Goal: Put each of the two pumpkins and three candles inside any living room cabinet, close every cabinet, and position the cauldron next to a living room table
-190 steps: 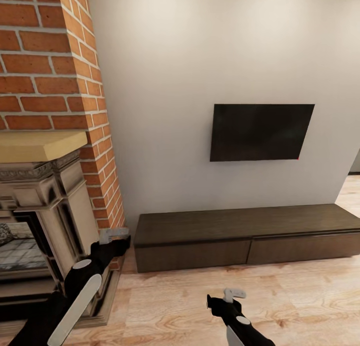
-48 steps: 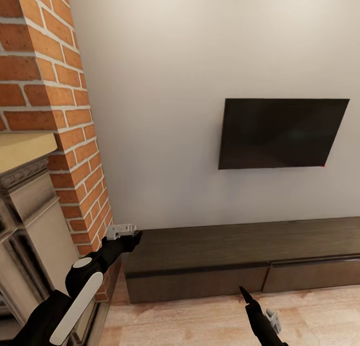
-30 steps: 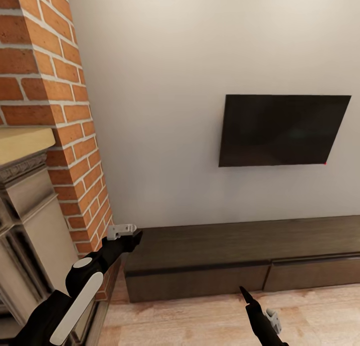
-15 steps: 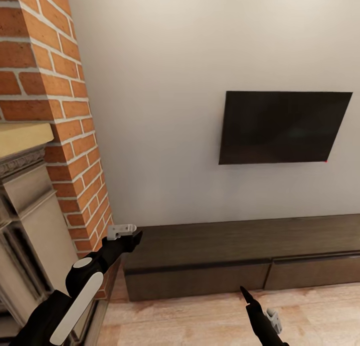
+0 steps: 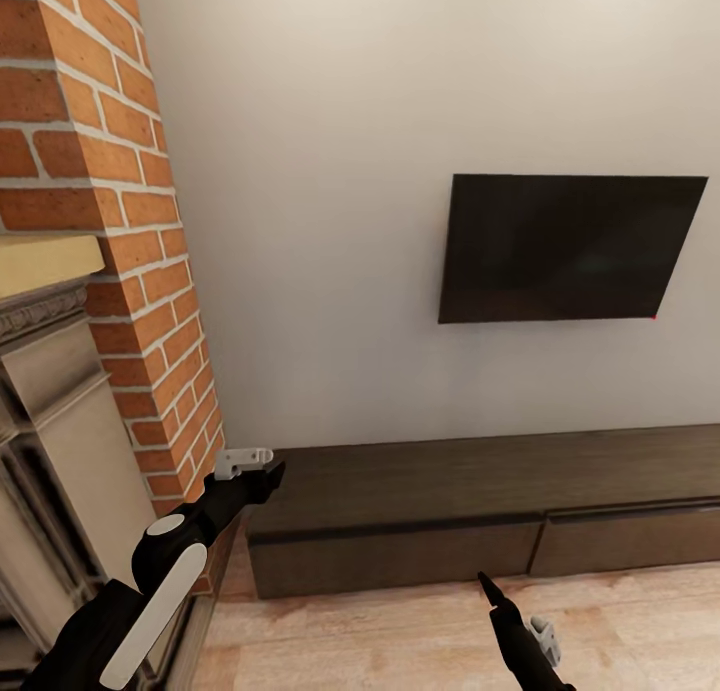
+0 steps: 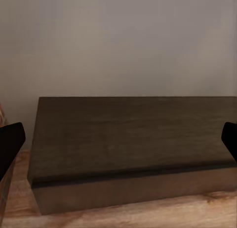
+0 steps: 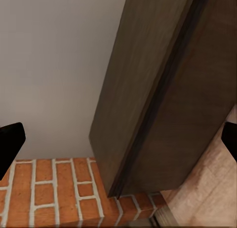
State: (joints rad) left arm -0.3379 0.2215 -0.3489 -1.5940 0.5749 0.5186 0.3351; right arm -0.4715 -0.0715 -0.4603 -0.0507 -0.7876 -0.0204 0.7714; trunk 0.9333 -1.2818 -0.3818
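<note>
The long dark cabinet (image 5: pixel 480 511) sits shut against the wall, both the left gripper (image 6: pixel 118 144) and right gripper (image 7: pixel 118 139) are spread wide and carry nothing, so the putting-away looks not yet begun.

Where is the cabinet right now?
In the head view, the cabinet sits low on the wood floor against the pale wall, under the wall-mounted TV, with its left end by the brick column.
</note>
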